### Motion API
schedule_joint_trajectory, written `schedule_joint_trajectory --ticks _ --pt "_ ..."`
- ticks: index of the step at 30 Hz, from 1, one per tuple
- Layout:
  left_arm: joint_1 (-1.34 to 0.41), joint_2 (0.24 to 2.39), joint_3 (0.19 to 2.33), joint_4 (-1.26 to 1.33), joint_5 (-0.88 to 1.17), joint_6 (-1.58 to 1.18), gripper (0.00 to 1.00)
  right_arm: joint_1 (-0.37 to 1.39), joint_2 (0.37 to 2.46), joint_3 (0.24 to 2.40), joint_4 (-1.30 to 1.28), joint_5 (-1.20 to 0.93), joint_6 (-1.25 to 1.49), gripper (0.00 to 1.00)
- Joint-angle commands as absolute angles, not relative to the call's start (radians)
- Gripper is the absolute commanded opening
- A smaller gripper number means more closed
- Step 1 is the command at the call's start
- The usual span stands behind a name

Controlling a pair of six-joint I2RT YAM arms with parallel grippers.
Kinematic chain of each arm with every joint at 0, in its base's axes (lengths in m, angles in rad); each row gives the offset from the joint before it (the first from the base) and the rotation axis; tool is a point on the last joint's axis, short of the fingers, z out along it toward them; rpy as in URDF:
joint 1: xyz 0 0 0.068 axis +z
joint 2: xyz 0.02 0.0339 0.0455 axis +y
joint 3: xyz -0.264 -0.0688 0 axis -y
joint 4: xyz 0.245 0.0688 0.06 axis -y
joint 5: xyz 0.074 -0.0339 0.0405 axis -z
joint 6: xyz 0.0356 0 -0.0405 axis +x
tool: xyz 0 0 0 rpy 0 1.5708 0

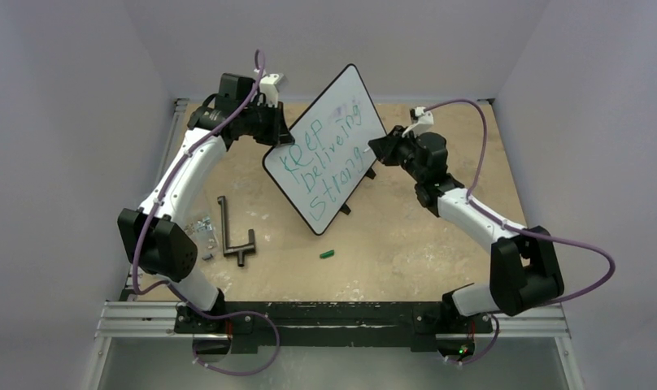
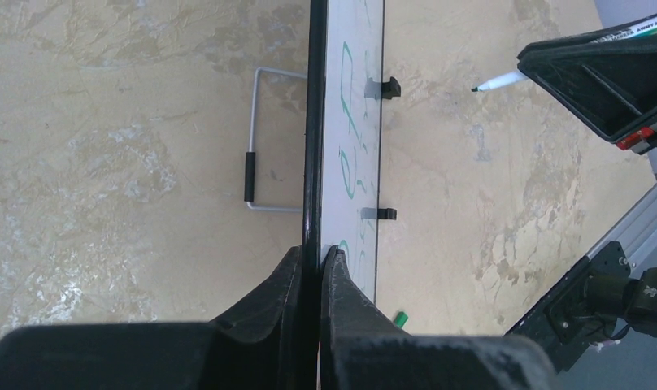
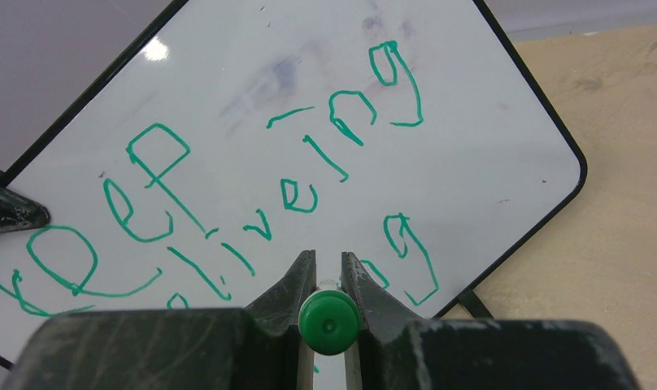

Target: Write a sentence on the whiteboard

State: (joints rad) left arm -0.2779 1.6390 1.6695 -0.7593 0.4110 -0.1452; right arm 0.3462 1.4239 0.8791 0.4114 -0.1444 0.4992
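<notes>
The whiteboard [image 1: 351, 88] stands tilted at mid-table, one corner down, with the green sentence [image 1: 329, 154] on it in three lines, roughly "Keep delivering strong". My left gripper [image 1: 273, 132] is shut on the board's left edge. In the left wrist view its jaws [image 2: 311, 256] clamp the black frame [image 2: 313, 122]. My right gripper [image 1: 380, 148] is shut on a green marker [image 3: 328, 322] at the board's right side. The marker tip [image 2: 476, 87] is a little off the board face [image 2: 354, 122]. The lettering [image 3: 309, 195] fills the right wrist view.
A green marker cap [image 1: 327, 253] lies on the table in front of the board. A black T-shaped tool [image 1: 236, 236] and small metal bits [image 1: 202, 227] lie at the left. A wire stand [image 2: 264, 138] lies behind the board. The aluminium rail [image 1: 333, 313] runs along the near edge.
</notes>
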Motion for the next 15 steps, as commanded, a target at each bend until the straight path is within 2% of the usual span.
schedule_joint_trajectory --ticks 1,15 --pt "-0.265 1.679 1.646 -0.795 0.152 -0.029 0.0 0.349 1.367 0.837 0.397 -0.118 0.483 0.0" --pt "-0.265 1.718 1.639 -0.841 0.092 0.051 0.0 0.35 1.271 0.697 0.442 -0.126 0.51 0.0"
